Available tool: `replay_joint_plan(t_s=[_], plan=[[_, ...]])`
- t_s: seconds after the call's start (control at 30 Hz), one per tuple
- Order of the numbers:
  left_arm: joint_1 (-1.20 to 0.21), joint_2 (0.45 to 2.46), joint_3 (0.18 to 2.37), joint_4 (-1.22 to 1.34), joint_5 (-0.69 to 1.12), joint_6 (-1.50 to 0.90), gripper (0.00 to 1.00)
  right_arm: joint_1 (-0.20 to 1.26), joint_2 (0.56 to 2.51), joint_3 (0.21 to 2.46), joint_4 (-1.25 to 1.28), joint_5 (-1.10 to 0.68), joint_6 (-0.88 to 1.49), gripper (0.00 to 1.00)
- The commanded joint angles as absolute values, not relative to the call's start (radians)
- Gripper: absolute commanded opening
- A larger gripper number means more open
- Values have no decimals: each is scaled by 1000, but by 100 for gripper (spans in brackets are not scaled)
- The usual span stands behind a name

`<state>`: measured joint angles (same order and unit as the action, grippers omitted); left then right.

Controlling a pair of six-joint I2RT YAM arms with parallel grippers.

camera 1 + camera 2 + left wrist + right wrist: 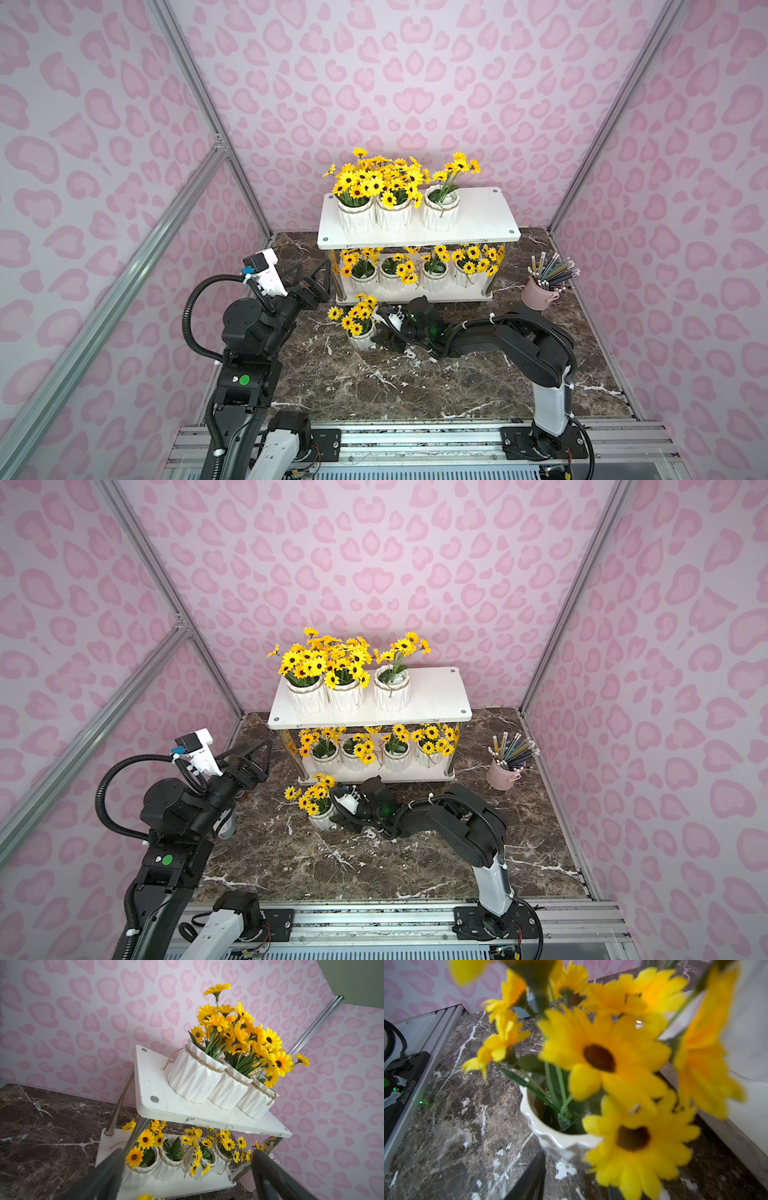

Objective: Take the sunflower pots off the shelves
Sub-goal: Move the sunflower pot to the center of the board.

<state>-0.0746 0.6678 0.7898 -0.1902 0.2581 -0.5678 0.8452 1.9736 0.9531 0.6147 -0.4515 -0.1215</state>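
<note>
Jaws of the left gripper [320, 276] stand wide apart and empty, beside the left end of the shelves [478, 216]. One sunflower pot [361, 337] stands on the marble table [415, 386] in front. The right gripper [384, 338] straddles it; I cannot tell whether it pinches. Three top-tier pots [394, 218] and four lower pots [434, 279] sit shelved.
</note>
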Motion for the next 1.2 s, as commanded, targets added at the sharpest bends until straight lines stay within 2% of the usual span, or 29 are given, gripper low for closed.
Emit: replay_joint_plan(t_s=[0.0,0.23,0.37,0.5,0.57,0.6,0.63,0.8,0.87,0.93,1.07,1.17], plan=[[-74,666,804,-173,264,-557,97,848,1958,956,593,-462,-138,49],[-75,661,825,-175,267,-560,97,832,1714,857,467,-369,-129,49],[-75,658,836,-173,281,-568,97,818,1536,879,283,-242,-87,53],[-74,657,846,-159,306,-585,97,817,1405,963,127,-107,-113,65],[-74,658,853,-151,314,-590,97,817,1345,992,106,-69,-108,75],[-74,658,860,-149,319,-591,97,819,1313,1001,106,-52,-107,95],[-75,658,866,-148,322,-591,97,819,1285,1003,118,-26,-94,99],[-74,664,891,-135,344,-592,97,816,1129,937,281,100,24,99],[-74,670,897,-125,363,-599,97,808,1092,909,312,50,-41,99],[-75,677,905,-114,379,-609,97,803,1076,921,316,102,-46,99],[-75,695,930,-117,401,-601,97,795,1081,1018,243,203,-123,92],[-75,703,937,-104,419,-604,97,788,1083,1043,254,298,-157,97]])
